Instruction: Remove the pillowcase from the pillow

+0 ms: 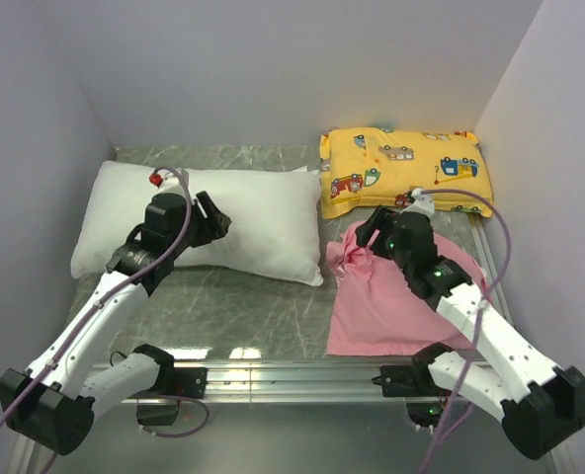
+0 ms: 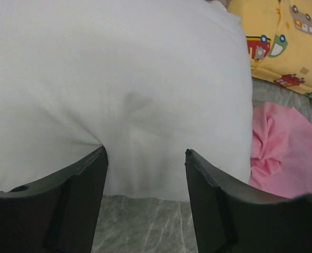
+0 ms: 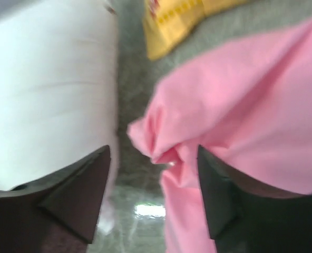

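Observation:
The plump white pillow point(image 1: 243, 222) lies bare on the left half of the table, and it fills the left wrist view point(image 2: 119, 89). The pink pillowcase point(image 1: 386, 296) lies crumpled and empty beside it on the right, apart from the pillow; it also shows in the right wrist view point(image 3: 240, 100). My left gripper point(image 1: 213, 222) is open and empty over the pillow's middle, its tips well above the pillow. My right gripper point(image 1: 369, 232) is open and empty just above the pillowcase's bunched upper left corner point(image 3: 153, 155).
A smaller yellow pillow printed with cartoon vehicles point(image 1: 403, 170) lies at the back right, just beyond the pillowcase's far edge. Grey walls close in the left, back and right. Marble tabletop point(image 1: 233, 316) shows in front of the white pillow, with a metal rail at the near edge.

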`<state>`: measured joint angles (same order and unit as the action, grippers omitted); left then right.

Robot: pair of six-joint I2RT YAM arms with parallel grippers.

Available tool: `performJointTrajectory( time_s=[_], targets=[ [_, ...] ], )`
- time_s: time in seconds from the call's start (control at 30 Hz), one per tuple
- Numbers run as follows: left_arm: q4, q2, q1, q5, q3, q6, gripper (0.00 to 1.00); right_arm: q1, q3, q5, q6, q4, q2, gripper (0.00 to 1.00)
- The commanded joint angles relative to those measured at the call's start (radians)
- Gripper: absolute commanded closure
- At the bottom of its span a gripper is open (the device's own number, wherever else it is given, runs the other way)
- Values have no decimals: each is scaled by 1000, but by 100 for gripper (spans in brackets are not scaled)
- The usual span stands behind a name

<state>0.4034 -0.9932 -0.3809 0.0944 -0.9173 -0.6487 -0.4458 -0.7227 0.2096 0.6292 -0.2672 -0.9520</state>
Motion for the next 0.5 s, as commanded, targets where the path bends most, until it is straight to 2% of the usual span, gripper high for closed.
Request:
performJointTrajectory(
  time_s=[0.0, 0.07, 0.13, 0.47],
  targets=[
    [21, 44, -27, 21, -77, 69, 34, -5, -95, 47, -77, -111, 82, 15],
    [38, 62, -27, 19, -98, 90, 34, -7, -144, 51, -104, -130, 101, 10],
    [52, 89, -27, 24, -107, 109, 26, -5, -185, 54, -123, -147, 120, 9],
    [0, 209, -27, 85, -51, 126, 20, -5, -193, 44, -171, -118, 164, 6]
  ],
)
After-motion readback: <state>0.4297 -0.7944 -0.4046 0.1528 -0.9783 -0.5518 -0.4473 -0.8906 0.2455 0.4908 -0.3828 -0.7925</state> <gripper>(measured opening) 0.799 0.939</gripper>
